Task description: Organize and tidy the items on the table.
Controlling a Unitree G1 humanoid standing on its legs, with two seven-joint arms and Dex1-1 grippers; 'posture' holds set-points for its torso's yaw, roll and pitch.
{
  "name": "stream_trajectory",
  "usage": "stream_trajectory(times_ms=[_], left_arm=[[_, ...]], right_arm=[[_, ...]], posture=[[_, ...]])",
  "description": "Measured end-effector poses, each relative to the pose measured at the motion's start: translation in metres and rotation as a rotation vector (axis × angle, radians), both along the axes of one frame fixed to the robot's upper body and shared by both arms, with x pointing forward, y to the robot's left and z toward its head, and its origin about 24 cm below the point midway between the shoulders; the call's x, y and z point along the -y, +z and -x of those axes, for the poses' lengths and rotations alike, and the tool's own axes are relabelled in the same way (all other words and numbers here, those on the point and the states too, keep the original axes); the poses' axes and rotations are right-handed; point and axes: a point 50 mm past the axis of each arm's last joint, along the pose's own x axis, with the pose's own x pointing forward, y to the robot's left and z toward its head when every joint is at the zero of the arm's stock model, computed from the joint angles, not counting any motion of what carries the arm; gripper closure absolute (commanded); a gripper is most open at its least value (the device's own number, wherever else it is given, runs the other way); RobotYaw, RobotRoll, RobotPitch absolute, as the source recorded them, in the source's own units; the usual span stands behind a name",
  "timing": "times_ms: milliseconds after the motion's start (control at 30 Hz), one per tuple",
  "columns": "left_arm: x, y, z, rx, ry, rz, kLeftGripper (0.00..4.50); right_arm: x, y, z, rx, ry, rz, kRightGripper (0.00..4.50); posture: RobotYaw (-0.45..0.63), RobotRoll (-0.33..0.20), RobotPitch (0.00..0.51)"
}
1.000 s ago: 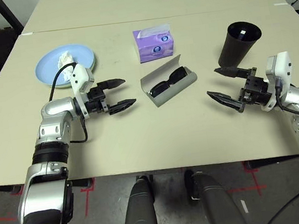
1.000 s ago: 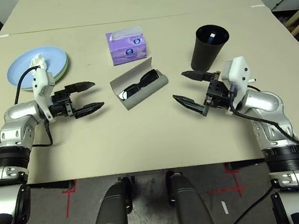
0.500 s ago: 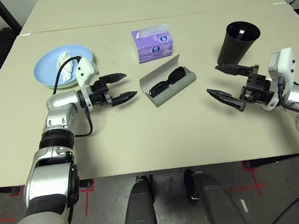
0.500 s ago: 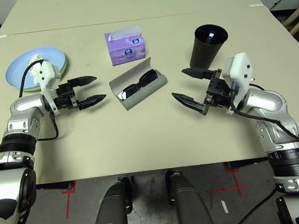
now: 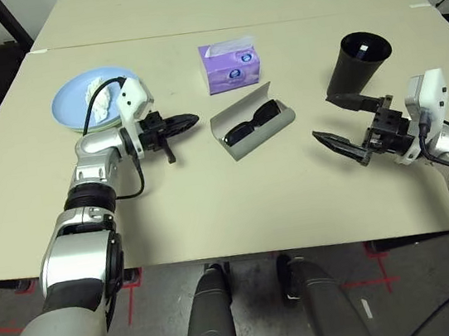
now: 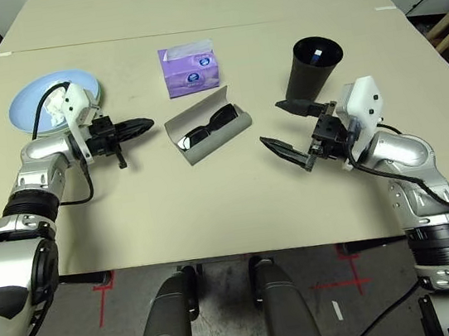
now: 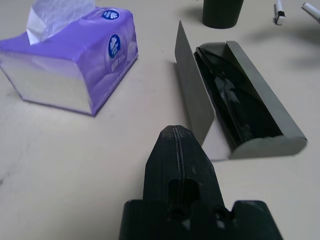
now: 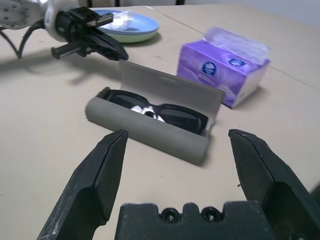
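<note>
Watching the bench from the robot's own head: beige top, items spread across its nearer part. At the robot's left, a light blue plate sits on a pale green plate, with a crumpled white tissue lying on the blue one. Left gripper hovers between the plates and the glasses case, jaws together, tips pointing towards the case. Grey glasses case lies open near the middle, set at a slant, lid raised along its far side. Black sunglasses rest inside, folded, lenses facing the robot's side. Purple tissue box stands just beyond the case, a sheet poking out of its top; the two are near each other. Black cup upright over on the robot's right, mouth up. Right gripper hangs on the robot's side of the cup, jaws wide apart, aimed inward at the case. One jaw comes close to the cup's base; cannot tell whether they touch. Left wrist view shows the right gripper's two fingertips near the cup, partly cut off by the frame.
</note>
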Motion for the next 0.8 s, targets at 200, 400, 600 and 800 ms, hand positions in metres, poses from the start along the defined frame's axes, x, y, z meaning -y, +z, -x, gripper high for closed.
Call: stream_trajectory(times_ms=[200,400,600,800], left_arm=[[0.006,0.0,-0.001,0.012,-0.012,-0.003,4.48],[0.01,-0.002,0.0,0.005,-0.04,-0.012,4.48],[0.019,0.0,0.003,0.008,-0.101,0.001,4.48],[0.024,-0.004,0.011,-0.003,-0.15,0.022,4.48]], right_arm=[[0.002,-0.003,0.0,-0.018,-0.016,-0.028,0.0],[0.001,-0.004,0.0,-0.022,-0.021,-0.045,0.0],[0.001,-0.004,0.0,-0.019,-0.021,-0.046,0.0],[0.001,-0.006,0.0,-0.017,-0.018,-0.045,0.0]], posture=[[0.06,0.0,0.218],[0.06,0.0,0.213],[0.07,0.0,0.212],[0.07,0.0,0.214]])
